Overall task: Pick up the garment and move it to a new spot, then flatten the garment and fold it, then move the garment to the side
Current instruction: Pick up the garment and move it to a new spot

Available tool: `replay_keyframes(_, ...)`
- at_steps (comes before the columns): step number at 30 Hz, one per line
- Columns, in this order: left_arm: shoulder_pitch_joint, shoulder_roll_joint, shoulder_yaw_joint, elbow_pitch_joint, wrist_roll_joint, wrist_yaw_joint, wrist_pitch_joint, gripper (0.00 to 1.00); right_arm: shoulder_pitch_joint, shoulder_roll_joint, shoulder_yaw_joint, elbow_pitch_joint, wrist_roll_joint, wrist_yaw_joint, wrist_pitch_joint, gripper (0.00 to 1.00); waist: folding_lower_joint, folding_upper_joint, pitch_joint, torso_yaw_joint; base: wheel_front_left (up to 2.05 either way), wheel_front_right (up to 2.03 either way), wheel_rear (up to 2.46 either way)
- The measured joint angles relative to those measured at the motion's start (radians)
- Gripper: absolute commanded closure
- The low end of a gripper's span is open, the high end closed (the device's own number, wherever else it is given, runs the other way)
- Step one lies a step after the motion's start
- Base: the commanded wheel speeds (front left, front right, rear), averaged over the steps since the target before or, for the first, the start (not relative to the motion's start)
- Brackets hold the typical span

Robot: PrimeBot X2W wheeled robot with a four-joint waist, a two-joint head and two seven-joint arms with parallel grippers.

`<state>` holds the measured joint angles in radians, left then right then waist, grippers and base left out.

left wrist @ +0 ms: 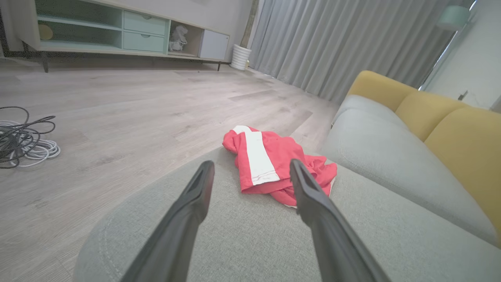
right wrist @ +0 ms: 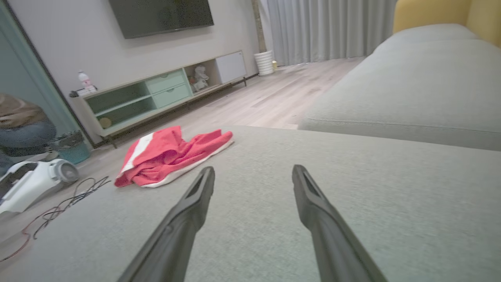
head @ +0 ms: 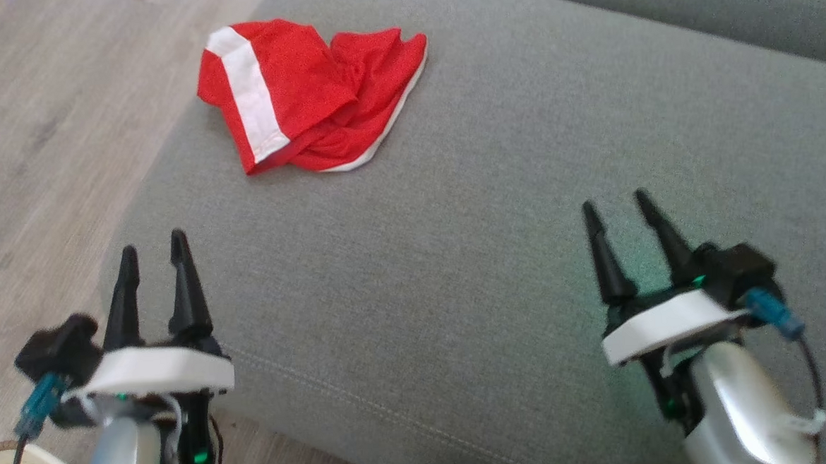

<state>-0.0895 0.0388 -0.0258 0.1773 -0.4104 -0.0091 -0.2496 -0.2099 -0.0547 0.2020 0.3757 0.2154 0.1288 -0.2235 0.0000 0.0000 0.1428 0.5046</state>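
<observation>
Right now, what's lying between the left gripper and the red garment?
Nothing but bare grey sofa cushion, from the open left gripper to the crumpled red-and-white garment; the head view shows it plainly.

We count one red-and-white garment (head: 307, 96) on one grey sofa (head: 457, 258), and two grippers, the left gripper (head: 153, 242) and the right gripper (head: 615, 200), each with two dark fingers (head: 186, 286) (four fingers in all). Across the room we count one low cabinet (left wrist: 213, 44) holding two drawers (left wrist: 144, 41), one television (right wrist: 160, 15) and one tangle of cables (left wrist: 23, 137).
</observation>
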Motion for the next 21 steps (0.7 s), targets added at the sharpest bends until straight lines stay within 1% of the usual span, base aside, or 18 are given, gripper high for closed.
replay_keyframes(5,-0.099,-0.002,0.006,0.094,0.053,-0.011,0.000,0.00,-0.021,0.000,-0.101,-0.079,-0.045,0.000,0.036,0.00,0.0000,0.0000,0.055,-0.017,0.00,0.00,0.00)
replay_keyframes(6,-0.124,-0.002,0.008,0.119,0.061,-0.019,0.000,0.00,-0.026,0.000,-0.124,-0.097,-0.053,0.000,0.041,0.00,0.0001,0.0000,0.066,-0.022,0.00,0.00,0.00)
replay_keyframes(11,-0.264,0.003,0.007,0.292,0.078,-0.027,0.003,0.00,-0.036,0.000,-0.207,-0.209,-0.105,0.000,0.099,0.00,0.0001,0.0000,0.126,-0.047,0.00,0.00,0.00)
replay_keyframes(16,-0.427,0.023,0.000,0.457,0.079,-0.043,0.073,0.00,-0.051,0.000,-0.240,-0.315,-0.145,0.000,0.158,0.00,0.0002,0.0000,0.186,-0.074,0.00,0.00,0.00)
replay_keyframes(21,-0.579,0.052,-0.015,0.627,0.083,-0.053,0.138,0.00,-0.053,0.000,-0.240,-0.398,-0.174,0.000,0.210,0.00,0.0003,0.0000,0.243,-0.103,0.00,0.00,0.00)
